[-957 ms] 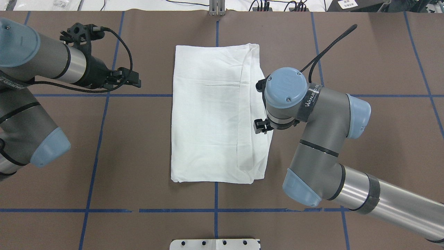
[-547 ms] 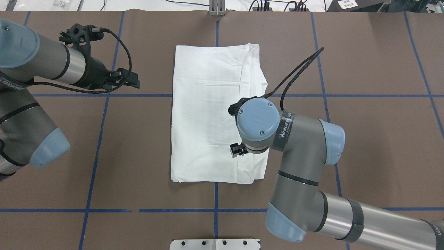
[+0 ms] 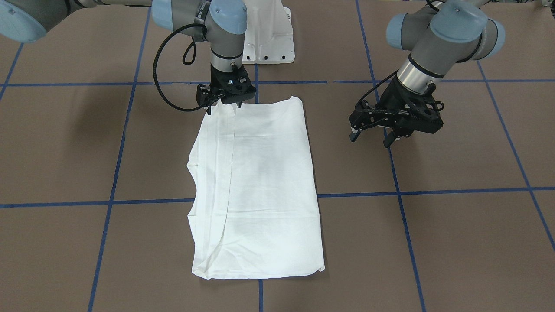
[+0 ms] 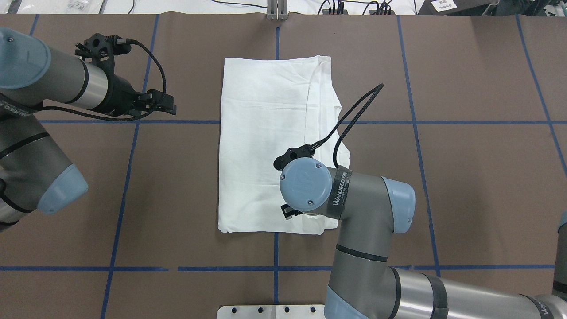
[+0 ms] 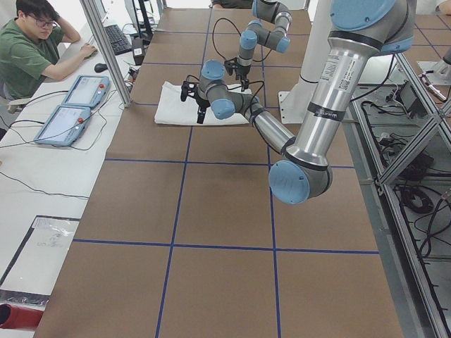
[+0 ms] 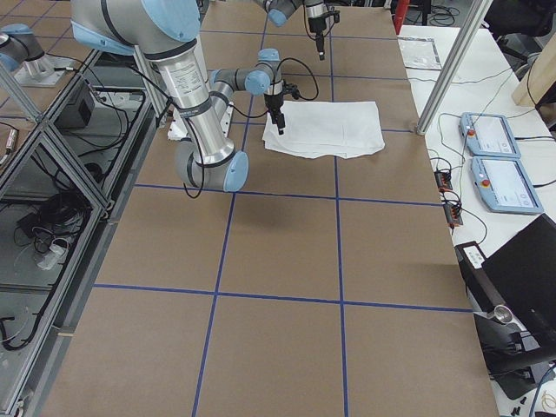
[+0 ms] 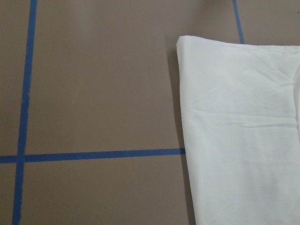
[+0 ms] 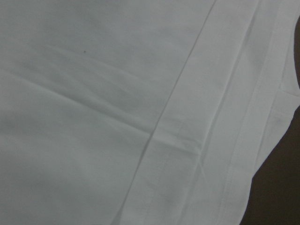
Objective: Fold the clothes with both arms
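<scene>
The clothes are one white shirt (image 4: 261, 146) folded into a long rectangle and lying flat in the table's middle (image 3: 264, 190); no text or collar shows. My right gripper (image 3: 223, 107) points straight down over the shirt's corner nearest the robot, fingers apart on either side of the hem, just above the cloth. From overhead its wrist hides it except for a black tip (image 4: 288, 212). The right wrist view is filled with white cloth and stitched hems (image 8: 117, 117). My left gripper (image 3: 370, 138) hangs open and empty above bare table, well to the shirt's left (image 4: 170, 106). Its camera sees the shirt's far left corner (image 7: 243, 131).
The white pedestal base (image 3: 269, 34) stands at the robot's edge, close behind the right gripper. Blue tape lines (image 4: 133, 121) grid the brown table. A seated person (image 5: 28, 49) and control pendants (image 5: 70, 105) are beyond the table's far edge.
My right arm has swept along the shirt's right side toward the robot, from mid-length to the near corner. The left arm has barely moved.
</scene>
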Robot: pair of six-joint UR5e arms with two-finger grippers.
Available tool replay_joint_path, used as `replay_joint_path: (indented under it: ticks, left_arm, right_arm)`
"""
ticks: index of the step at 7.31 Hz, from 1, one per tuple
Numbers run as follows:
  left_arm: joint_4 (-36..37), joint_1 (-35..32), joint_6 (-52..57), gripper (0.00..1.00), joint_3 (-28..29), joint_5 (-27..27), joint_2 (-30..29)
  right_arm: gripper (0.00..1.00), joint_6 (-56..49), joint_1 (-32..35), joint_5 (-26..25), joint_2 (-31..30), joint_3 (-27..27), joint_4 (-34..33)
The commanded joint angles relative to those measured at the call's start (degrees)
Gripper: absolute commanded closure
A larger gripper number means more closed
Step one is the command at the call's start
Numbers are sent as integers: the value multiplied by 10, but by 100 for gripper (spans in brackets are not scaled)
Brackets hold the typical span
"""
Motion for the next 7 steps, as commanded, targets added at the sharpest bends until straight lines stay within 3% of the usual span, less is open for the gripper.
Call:
replay_joint_path:
  ticks: [1, 7]
  left_arm:
    - [-1, 0, -1, 0, 4, 0, 0]
    - [-3, 0, -1, 0, 9, 0, -1]
  right_arm:
    - [0, -1, -10, -9, 5, -15, 0]
    - [0, -2, -19, -19, -2, -26, -1]
